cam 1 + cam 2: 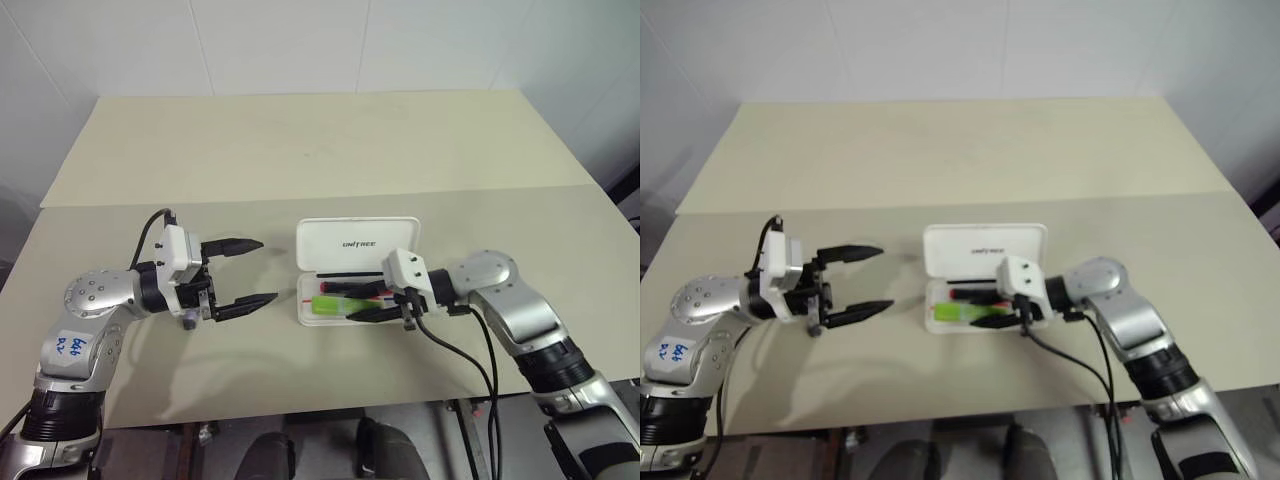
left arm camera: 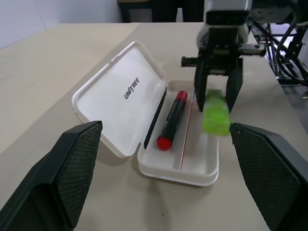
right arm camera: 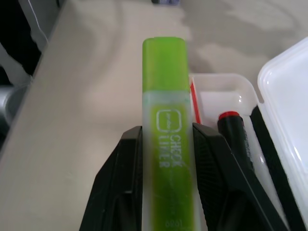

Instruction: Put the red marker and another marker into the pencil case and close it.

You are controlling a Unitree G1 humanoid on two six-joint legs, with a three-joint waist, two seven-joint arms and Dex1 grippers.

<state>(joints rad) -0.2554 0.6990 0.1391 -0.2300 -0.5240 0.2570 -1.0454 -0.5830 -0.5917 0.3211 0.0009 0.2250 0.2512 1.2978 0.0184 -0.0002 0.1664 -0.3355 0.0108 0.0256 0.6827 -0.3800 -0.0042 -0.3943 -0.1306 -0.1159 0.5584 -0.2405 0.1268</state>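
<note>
Right wrist view: right gripper clamps green marker reading "CHECK LINER"; left wrist view: open pencil case lid reads "UNITREE"; left gripper fingers spread wide, empty

Bright, even overhead light; soft shadows fall on the table beneath both arms. The green marker blurs in the left wrist view. The right eye view is slightly soft.

The bench is a pale beige surface with a seam running across it; the open pencil case lies near its near edge, slightly right of centre.
</note>
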